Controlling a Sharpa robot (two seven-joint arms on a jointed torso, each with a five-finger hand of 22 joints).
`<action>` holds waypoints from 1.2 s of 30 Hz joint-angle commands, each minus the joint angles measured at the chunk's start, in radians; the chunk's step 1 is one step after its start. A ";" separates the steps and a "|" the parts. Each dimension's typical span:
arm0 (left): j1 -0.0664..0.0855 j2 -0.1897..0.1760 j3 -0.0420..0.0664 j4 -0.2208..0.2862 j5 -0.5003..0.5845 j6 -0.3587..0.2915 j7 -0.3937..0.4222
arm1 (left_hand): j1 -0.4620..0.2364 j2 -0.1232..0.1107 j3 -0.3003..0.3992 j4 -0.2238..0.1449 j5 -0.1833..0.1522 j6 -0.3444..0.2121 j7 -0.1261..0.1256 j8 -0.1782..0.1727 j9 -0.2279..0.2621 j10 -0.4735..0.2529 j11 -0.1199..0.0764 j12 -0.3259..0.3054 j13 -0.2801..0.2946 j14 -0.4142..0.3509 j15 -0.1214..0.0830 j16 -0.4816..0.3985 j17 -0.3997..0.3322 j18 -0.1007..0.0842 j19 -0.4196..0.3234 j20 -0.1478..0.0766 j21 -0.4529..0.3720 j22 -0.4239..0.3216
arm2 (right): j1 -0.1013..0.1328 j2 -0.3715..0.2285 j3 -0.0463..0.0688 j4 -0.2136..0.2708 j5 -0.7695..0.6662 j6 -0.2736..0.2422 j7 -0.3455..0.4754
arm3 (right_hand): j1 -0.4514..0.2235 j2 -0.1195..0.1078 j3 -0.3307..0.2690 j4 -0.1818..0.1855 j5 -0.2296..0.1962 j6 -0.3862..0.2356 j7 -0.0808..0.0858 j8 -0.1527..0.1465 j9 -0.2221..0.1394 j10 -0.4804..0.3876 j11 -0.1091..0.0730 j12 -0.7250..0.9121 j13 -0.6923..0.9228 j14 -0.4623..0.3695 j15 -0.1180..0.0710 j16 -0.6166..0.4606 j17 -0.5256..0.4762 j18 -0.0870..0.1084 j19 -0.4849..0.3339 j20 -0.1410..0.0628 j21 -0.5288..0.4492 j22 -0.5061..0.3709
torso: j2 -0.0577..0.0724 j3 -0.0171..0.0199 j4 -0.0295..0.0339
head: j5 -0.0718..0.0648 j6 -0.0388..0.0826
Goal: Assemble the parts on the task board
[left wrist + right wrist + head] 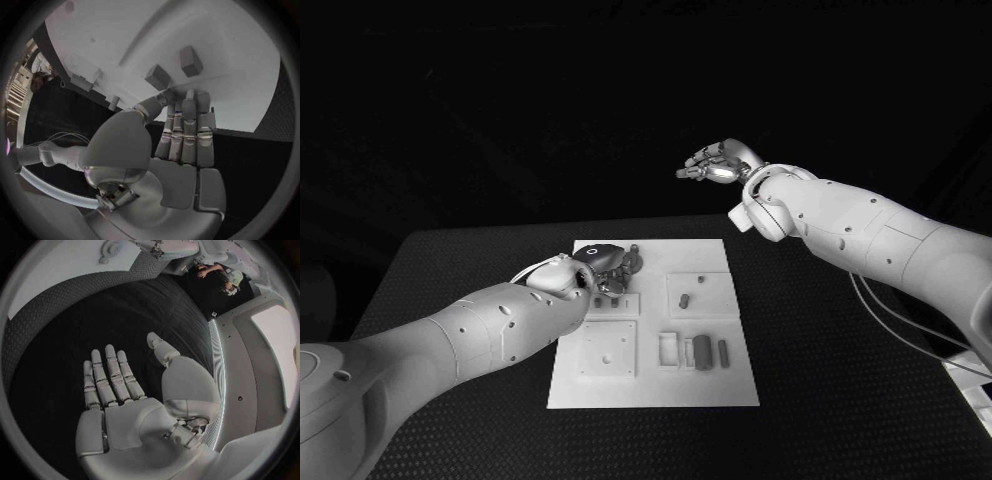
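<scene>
- We find the task board point(653, 385), a white plate, lying in the middle of the black table point(848, 400). Its long edges run away from the robot.
- We see the left hand point(596, 268) low over the board's far left corner, with its fingers point(187, 127) held close together and stretched toward the plate. In the left wrist view the fingertips lie just beside two small parts point(157, 76), but we cannot tell whether they touch or pinch either one, so we cannot tell this hand's state.
- The right hand point(718, 165) hangs in the air beyond the board's far right corner, well apart from the plate. In the right wrist view its fingers point(106, 375) are spread flat and hold nothing.
- Near the board's right edge, two small dark parts sit on a square white panel.
- Toward the near edge, two open white frames, a thick dark cylinder and a slim dark rod are in a row on the plate, beside a square block point(607, 355) near the left edge.
- We judge the assembly to be at an early stage: most visible parts lie unseated.
- Remaining work, as we judge it: pick up each loose part and seat it in its place. The left hand appears positioned for such a step at the far left corner.
</scene>
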 commanded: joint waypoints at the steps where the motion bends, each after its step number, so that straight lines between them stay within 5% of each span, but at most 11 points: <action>1: -0.007 0.003 -0.003 -0.008 0.000 0.049 0.004 | 0.001 0.006 0.002 0.001 -0.002 0.001 0.000 -0.001 -0.001 0.003 0.005 -0.005 -0.004 0.008 0.002 0.000 -0.001 0.043 0.006 0.001 0.003 0.002 | 0.000 -0.001 0.001 0.004 -0.001 0.012 0.012 | -0.002 0.010 0.000 -0.005 -0.002 -0.006 0.047 0.006 -0.001 -0.004 0.004 -0.001 -0.001 0.006 0.000 -0.002 0.002 0.020 0.006 -0.001 -0.004 -0.002 | 0.001 0.0002 -0.0006 | -0.002 -0.001; 10: -0.012 0.008 -0.003 -0.017 0.000 0.055 0.019 | 0.000 0.013 -0.001 0.001 -0.002 0.030 -0.001 0.008 0.003 0.042 -0.008 -0.009 -0.001 0.043 -0.010 0.015 0.002 0.050 0.039 -0.008 0.018 0.017 | 0.000 0.002 0.001 0.002 -0.001 0.013 0.013 | -0.004 0.011 0.000 -0.004 -0.002 -0.006 0.048 0.006 -0.002 -0.004 0.004 0.000 -0.002 0.006 0.000 -0.003 0.002 0.020 0.006 -0.001 -0.006 -0.002 | 0.000 0.0001 0.0004 | -0.005 -0.007; 23: -0.012 0.008 -0.003 -0.023 0.013 0.006 0.049 | -0.013 0.032 -0.002 0.002 -0.002 0.121 -0.036 0.037 0.021 0.148 -0.048 -0.011 0.019 0.109 -0.049 0.052 0.016 0.053 0.103 -0.041 0.053 0.057 | 0.000 0.003 0.001 0.003 -0.001 0.012 0.013 | -0.005 0.012 0.000 -0.004 -0.002 -0.006 0.048 0.007 -0.002 -0.004 0.004 0.000 -0.002 0.006 0.000 -0.003 0.002 0.020 0.007 -0.001 -0.008 -0.002 | -0.001 0.0001 0.0006 | -0.004 -0.007; 36: -0.012 0.004 -0.002 -0.026 0.054 -0.053 0.065 | -0.009 0.037 0.008 0.001 -0.002 0.140 -0.043 0.037 0.027 0.174 -0.056 -0.023 0.027 0.131 -0.058 0.057 0.017 0.051 0.124 -0.052 0.060 0.071 | 0.000 0.002 0.001 0.003 -0.001 0.012 0.013 | -0.005 0.012 0.000 -0.004 -0.002 -0.006 0.048 0.007 -0.002 -0.004 0.004 0.000 -0.003 0.006 0.000 -0.004 0.002 0.020 0.007 0.000 -0.009 -0.002 | -0.001 0.0000 0.0004 | -0.004 -0.007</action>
